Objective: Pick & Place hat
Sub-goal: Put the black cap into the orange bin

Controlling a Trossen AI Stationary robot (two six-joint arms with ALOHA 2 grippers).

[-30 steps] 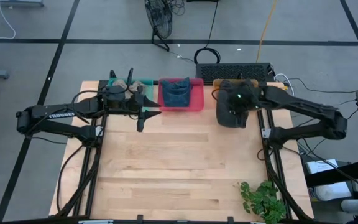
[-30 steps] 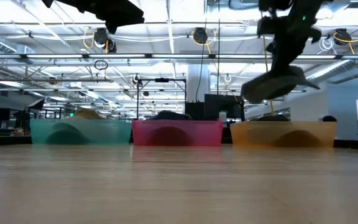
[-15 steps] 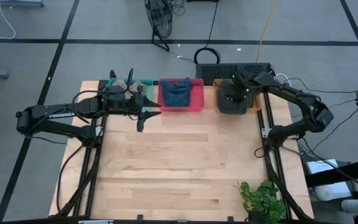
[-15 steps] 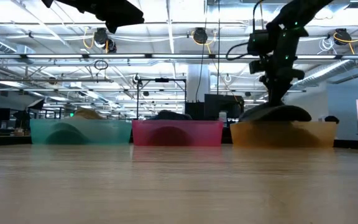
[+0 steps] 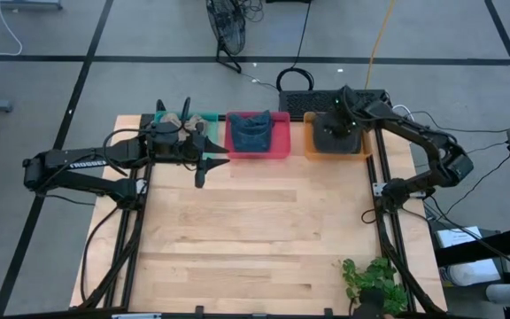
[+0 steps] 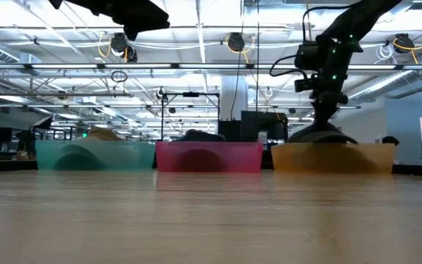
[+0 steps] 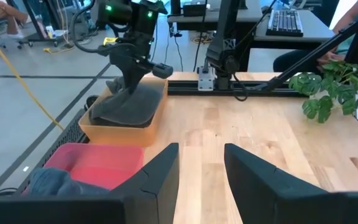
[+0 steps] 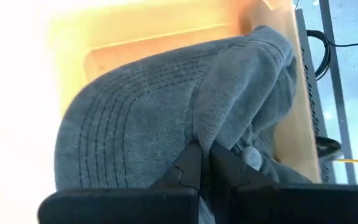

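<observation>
High view: right gripper [image 5: 337, 127] is sitting directly over the hat [image 5: 336, 143], which is lying in the orange bin [image 5: 311, 149]; left gripper [image 5: 211, 162] is waiting well apart by the red bin [image 5: 282, 135].
Low view: hat is resting at the rim, straight below the right fingers.
Left wrist: left fingers are spread, empty.
Right wrist: fingers [image 8: 191, 163] are pinching a fold of hat; release looks next.

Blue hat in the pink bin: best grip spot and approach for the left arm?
Probably the bunched fabric at the top of the blue hat, taken from straight above. It lies crumpled inside the pink bin, whose walls block a side approach, and no brim edge shows clearly. The left hand hangs open beside the bin. The right hand is shut on the grey hat in the orange bin.
</observation>
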